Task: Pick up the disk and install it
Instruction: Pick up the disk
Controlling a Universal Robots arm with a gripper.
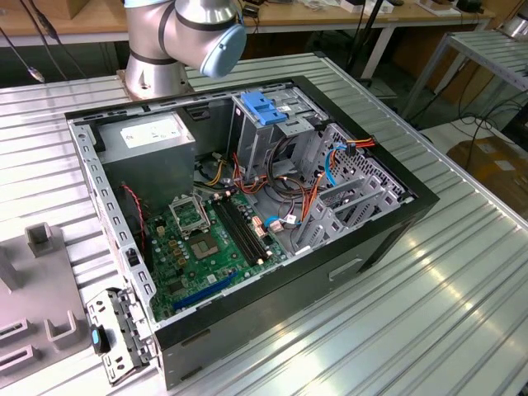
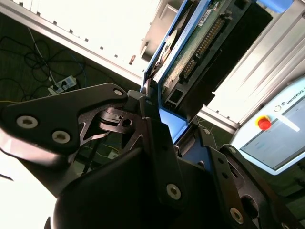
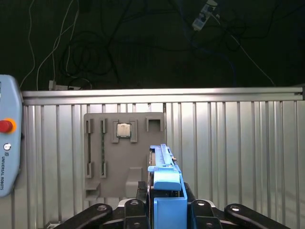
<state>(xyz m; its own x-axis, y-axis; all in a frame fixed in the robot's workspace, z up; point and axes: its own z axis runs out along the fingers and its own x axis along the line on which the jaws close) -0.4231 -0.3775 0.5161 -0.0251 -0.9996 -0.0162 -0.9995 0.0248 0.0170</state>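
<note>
Black linkage of the hand lies nearest the lens in both wrist views, and the hand is clenched on the disk, one finger pressed to each side. In the second wrist view the disk stands out from the fingers with its green circuit-board face and dark connector strip showing, and a blue side rail runs along the edge at the grip. In the first wrist view the disk is seen edge-on between the fingers of the hand, with the blue rail toward the camera.

Beyond the held disk, a grey fixture plate lies flat on the ribbed metal surface, with a small square processor chip seated in one of its recesses. A teach pendant with a red button sits at the surface's edge.

An open computer case lies on the surface in the exterior view. Inside it, a grey power supply box sits at the far corner toward the exterior view's left. A green motherboard covers the floor on the near side. An upright metal drive cage with a blue handle stands at the far side, coloured cables trailing to its right. The arm's base stands just beyond the case.
</note>
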